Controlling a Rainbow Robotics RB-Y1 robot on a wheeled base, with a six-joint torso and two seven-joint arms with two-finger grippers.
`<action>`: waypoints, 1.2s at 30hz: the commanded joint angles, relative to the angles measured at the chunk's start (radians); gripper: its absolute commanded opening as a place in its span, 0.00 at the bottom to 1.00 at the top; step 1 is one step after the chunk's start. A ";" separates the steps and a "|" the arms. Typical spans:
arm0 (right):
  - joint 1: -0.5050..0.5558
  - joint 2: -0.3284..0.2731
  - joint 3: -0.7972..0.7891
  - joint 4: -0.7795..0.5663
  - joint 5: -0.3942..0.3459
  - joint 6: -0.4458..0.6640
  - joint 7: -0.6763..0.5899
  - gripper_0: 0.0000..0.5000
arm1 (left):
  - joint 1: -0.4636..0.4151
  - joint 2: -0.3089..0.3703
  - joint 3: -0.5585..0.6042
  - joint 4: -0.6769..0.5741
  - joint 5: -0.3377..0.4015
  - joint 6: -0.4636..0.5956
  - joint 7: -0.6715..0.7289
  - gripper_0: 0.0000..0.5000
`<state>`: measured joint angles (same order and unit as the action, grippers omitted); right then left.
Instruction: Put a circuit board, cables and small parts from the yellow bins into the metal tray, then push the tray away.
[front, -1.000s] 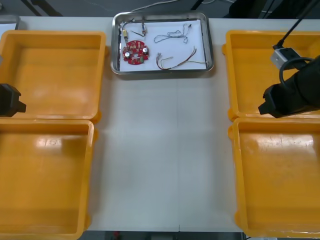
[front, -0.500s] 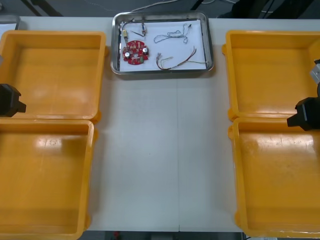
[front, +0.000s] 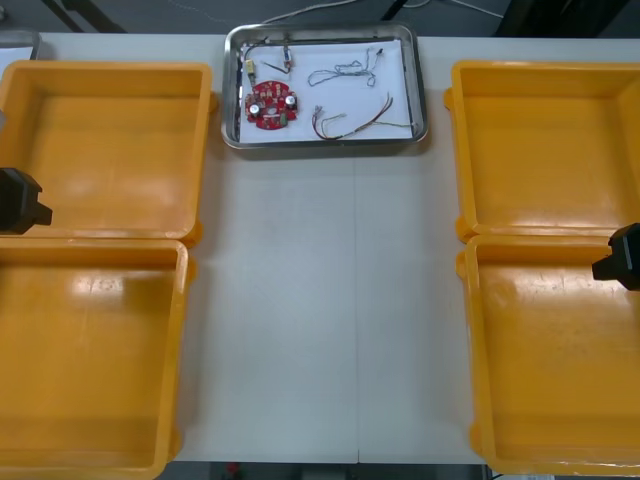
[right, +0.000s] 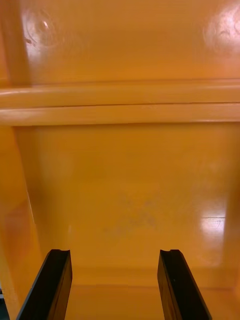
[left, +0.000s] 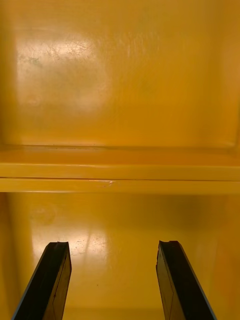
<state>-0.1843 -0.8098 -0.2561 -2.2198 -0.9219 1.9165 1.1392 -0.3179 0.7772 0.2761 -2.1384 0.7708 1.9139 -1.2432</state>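
Left gripper (left: 112, 245) and right gripper (right: 114, 251) gape wide over 4 yellow bins (front: 105, 68); ahead, 1 metal tray (front: 420, 90) holds 1 circuit board (front: 271, 105), 3 cables (front: 355, 120).

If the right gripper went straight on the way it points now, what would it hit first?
Probably the bare floor of the near right bin, which lies between and ahead of the right gripper's open jaws, before the rims shared with the far bin. Depth is unclear.

Free table (front: 320, 330) strip between yellow bins (front: 110, 160)
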 joint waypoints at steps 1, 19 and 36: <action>0.034 -0.019 -0.032 -0.032 0.009 0.003 -0.030 1.00 | 0.016 0.036 0.028 -0.031 -0.008 0.006 0.019 1.00; 0.068 -0.002 -0.032 -0.035 0.025 0.003 -0.015 1.00 | 0.016 0.036 0.028 -0.031 -0.008 0.006 0.019 1.00; 0.068 -0.002 -0.032 -0.035 0.025 0.003 -0.015 1.00 | 0.016 0.036 0.028 -0.031 -0.008 0.006 0.019 1.00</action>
<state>-0.1311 -0.8094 -0.2564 -2.2218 -0.8960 1.9165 1.1393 -0.3179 0.7772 0.2761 -2.1384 0.7708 1.9139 -1.2432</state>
